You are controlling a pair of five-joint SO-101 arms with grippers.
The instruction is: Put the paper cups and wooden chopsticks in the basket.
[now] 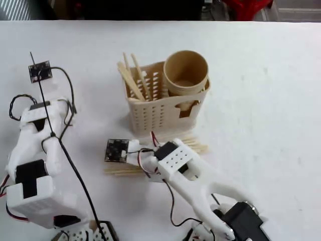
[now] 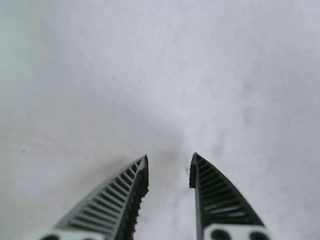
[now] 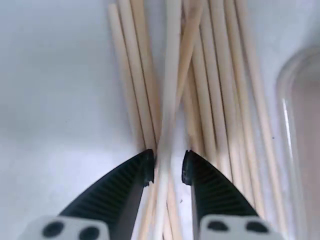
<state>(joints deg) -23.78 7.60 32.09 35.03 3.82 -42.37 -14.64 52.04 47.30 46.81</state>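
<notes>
Wooden chopsticks (image 3: 167,100) lie in a loose bundle on the bench (image 1: 261,100), just in front of the basket (image 1: 160,118), and this bundle is the step in hand. Some sticks already stand in one compartment of the basket and the paper cups (image 1: 185,70) sit stacked in the other, so I judge that only the loose ones are left.

The right fingers (image 3: 125,195) are down in the bundle, parted around one pale stick, or perhaps two that cross there. To do it well, I would first check that the hold will be near the middle of the stick, because a hold close to one end lets it swing and tip. I would lift slowly, since the neighbour sticks touch it and may roll away. I would turn it upright above the compartment with sticks before letting go.

The left fingers (image 2: 120,200) hover over bare bench, released, with nothing between them.
</notes>
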